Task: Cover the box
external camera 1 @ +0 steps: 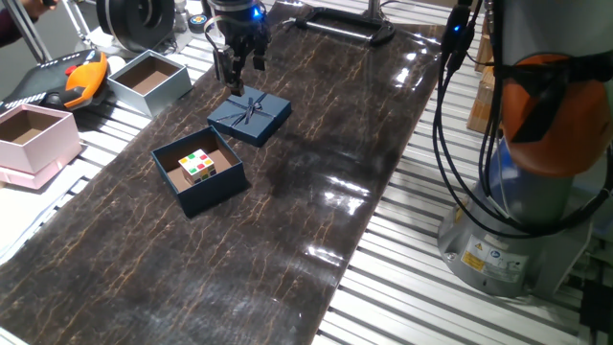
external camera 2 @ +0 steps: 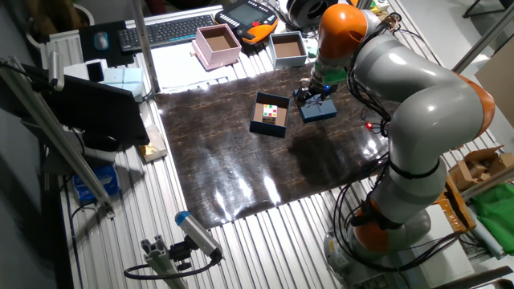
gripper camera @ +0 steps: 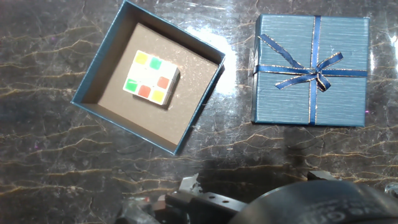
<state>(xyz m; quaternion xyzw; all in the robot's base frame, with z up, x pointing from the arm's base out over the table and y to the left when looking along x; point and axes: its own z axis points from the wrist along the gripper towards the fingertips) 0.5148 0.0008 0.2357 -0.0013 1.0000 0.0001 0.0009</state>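
In one fixed view, the box [external camera 1: 199, 178] was seen open on the dark mat of the bench [external camera 1: 316, 220], with a small coloured cube [external camera 1: 199, 166] lying inside it. The lid [external camera 1: 250, 117], navy with a thin ribbon bow, lay flat on the mat just beside the box, at its far corner, apart from it. So the covering was not yet done — the lid had to be gripped, lifted, carried over the box and set down on it. The claw [external camera 1: 239, 71] hung well above the lid; its fingers pointed down with a wide gap between them, and nothing was held. The tips did not touch the lid.

In the other fixed view, the same order was confirmed: the open box [external camera 2: 270, 115] in the middle of the mat, the lid [external camera 2: 318, 110] beside it on the side of the arm, and the claw [external camera 2: 315, 93] directly over the lid. The fingers were too small here for their opening to be judged.

In the hand view, the box [gripper camera: 149, 74] was shown from above with the cube [gripper camera: 152, 78] on its brown floor, and the lid [gripper camera: 310, 70] lay complete and uncovered to the right — no finger was seen on it. Only the dark body of the hand appeared at the lower edge. The task was judged to be at its beginning, before the grasp.
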